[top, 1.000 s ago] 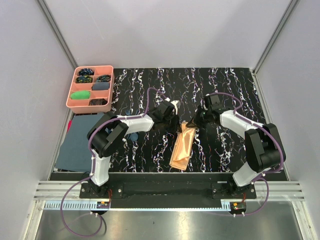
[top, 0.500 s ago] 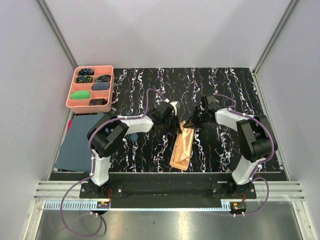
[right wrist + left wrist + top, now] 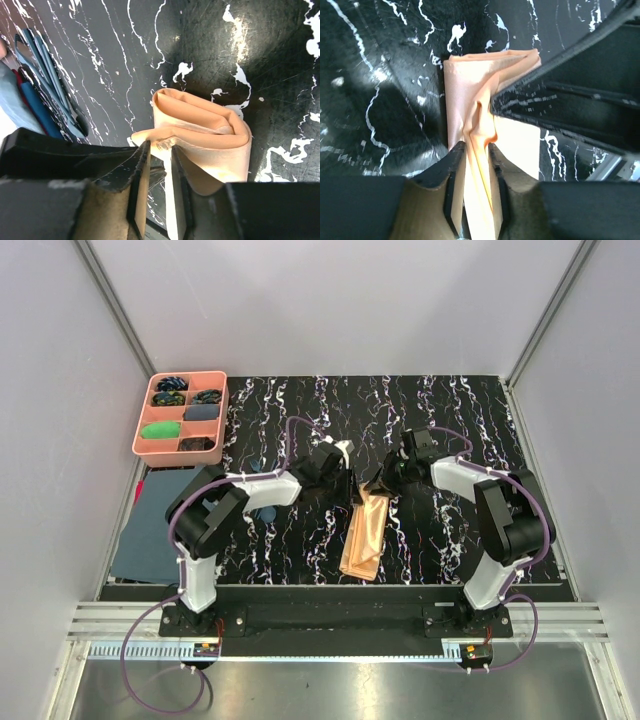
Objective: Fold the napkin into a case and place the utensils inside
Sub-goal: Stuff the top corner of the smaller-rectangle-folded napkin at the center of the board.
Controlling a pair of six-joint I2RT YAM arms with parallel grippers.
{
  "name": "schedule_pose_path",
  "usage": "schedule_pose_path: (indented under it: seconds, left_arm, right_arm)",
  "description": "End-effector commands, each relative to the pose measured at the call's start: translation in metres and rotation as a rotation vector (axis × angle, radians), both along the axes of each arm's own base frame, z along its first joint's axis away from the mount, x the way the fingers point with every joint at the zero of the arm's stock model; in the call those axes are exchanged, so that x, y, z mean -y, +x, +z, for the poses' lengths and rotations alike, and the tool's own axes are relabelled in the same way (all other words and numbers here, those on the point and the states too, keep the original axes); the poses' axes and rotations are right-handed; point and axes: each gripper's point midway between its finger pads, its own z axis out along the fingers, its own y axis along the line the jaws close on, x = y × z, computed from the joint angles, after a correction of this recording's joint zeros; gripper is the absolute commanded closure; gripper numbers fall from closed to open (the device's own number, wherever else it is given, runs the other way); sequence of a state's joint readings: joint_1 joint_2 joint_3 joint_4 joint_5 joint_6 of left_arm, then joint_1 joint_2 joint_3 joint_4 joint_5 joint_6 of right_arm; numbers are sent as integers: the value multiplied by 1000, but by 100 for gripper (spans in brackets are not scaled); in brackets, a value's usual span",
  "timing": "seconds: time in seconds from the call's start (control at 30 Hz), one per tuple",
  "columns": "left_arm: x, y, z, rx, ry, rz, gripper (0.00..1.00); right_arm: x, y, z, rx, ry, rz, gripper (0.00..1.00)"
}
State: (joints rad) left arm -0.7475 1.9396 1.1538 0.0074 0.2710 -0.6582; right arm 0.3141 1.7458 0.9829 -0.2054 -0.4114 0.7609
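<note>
Finding napkin [image 3: 365, 530] folded into case; utensils [image 3: 55, 85] lie outside, uninserted. The left gripper [image 3: 476, 147] and right gripper [image 3: 160, 150] straddle its far end; clamping cannot be told.

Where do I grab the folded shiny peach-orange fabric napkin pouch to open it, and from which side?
Probably pinch the top layer of the peach-orange napkin pouch at its far end, coming from above. The layers curl apart there; elsewhere it lies flat, offering little to pinch.
</note>
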Motion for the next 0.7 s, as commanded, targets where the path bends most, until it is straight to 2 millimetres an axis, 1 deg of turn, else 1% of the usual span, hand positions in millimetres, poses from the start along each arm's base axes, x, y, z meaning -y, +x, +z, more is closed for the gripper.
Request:
schedule_pose_path:
  seconds: [0.0, 0.07, 0.2, 0.23, 0.27, 0.3, 0.37, 0.5, 0.67]
  left_arm:
    - [-5, 18, 47, 112, -80, 52, 69]
    - [-8, 23, 50, 114, -93, 64, 66]
    - [-5, 29, 48, 100, -124, 63, 63]
    - [-2, 28, 48, 95, -134, 50, 63]
    - [2, 30, 50, 95, -143, 42, 63]
    - [3, 30, 43, 80, -137, 36, 63]
    - [7, 31, 40, 73, -150, 30, 64]
    - [13, 32, 43, 81, -183, 15, 64]
    - [22, 28, 44, 80, -229, -10, 64]
  right_arm:
    - [-5, 9, 27, 85, 35, 2, 68]
    - [-5, 8, 27, 81, 37, 3, 66]
    - [-5, 7, 28, 81, 41, -5, 64]
    - [-5, 7, 27, 77, 43, -6, 63]
    - [-5, 7, 27, 76, 42, -7, 60]
    - [-5, 6, 26, 73, 43, -7, 59]
    - [-5, 6, 25, 70, 42, -7, 57]
    - [-5, 7, 22, 65, 41, -11, 56]
    - [-5, 8, 22, 62, 45, -17, 54]
